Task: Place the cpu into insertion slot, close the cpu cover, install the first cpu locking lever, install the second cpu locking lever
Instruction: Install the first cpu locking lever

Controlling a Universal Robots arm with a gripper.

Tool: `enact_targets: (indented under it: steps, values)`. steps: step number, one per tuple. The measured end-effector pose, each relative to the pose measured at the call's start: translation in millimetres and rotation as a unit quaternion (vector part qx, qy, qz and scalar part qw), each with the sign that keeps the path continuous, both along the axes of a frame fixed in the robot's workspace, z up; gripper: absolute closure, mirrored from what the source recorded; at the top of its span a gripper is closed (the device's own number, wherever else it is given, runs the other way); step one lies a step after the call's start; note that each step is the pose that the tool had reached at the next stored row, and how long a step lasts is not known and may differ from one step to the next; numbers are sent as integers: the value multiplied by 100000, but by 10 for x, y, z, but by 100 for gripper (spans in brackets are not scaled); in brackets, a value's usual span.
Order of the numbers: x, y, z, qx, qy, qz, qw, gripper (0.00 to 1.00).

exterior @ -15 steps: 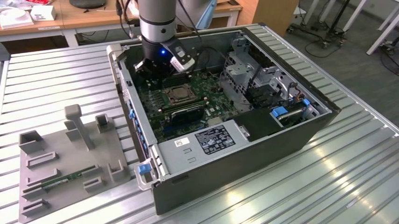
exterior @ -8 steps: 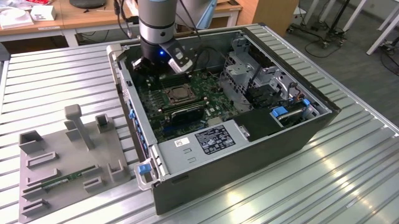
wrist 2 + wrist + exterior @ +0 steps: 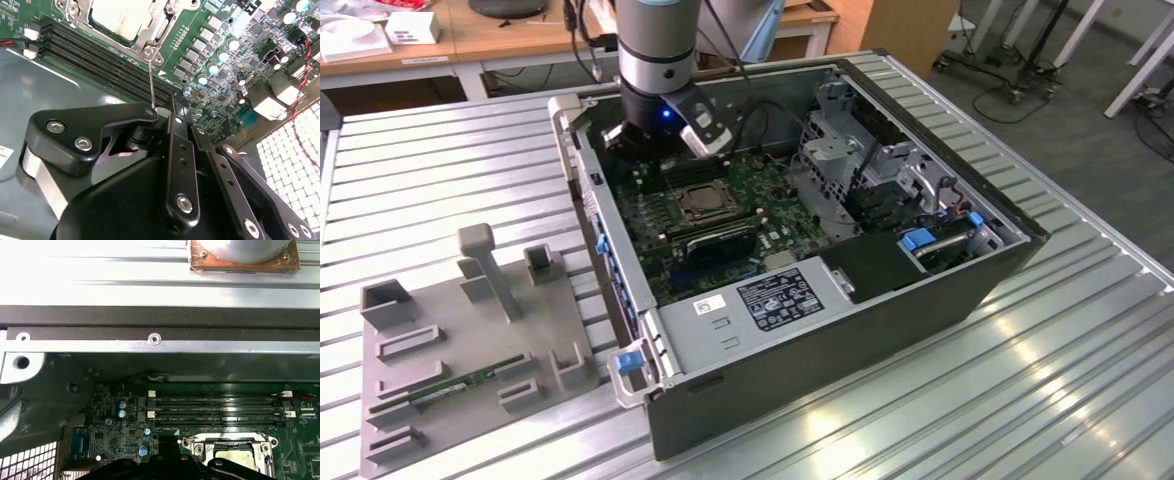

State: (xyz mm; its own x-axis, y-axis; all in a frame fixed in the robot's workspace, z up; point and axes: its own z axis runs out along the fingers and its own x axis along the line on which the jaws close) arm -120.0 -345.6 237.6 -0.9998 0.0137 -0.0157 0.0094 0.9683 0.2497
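Pincer [image 3: 176, 116] black, its two fingers drawn together inside the open black-and-grey tower computer case [image 3: 854, 340], which lies on its side on the ribbed metal tabletop [image 3: 440, 180]. In the exterior view it hangs over the green motherboard [image 3: 767, 185], just beside the square dark-grey insertion slot with the silvery rim [image 3: 680, 200]. Thin square silvery metal cpu cover [image 3: 159, 31] lies flat on the slot. Small flat cpu with a pale silver-beige face [image 3: 120, 17] sits in the slot, showing through the cover's cutout. Judged: placing and cover-closing done. Thin silvery wire locking lever [image 3: 151, 80] stands raised from the slot's corner, its free end touching the fingertips. Cannot tell whether it is clamped or only pressed. Judged: this lever not yet latched. The other lever's state cannot be told.
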Motion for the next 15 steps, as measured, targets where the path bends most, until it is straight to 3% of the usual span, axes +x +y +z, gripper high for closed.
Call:
enact_targets:
  steps: [4, 15]
  values:
    - [69, 0, -3, 36, 3, -4, 100000, 89]
    - [355, 0, -8, 30, 0, -4, 100000, 89]
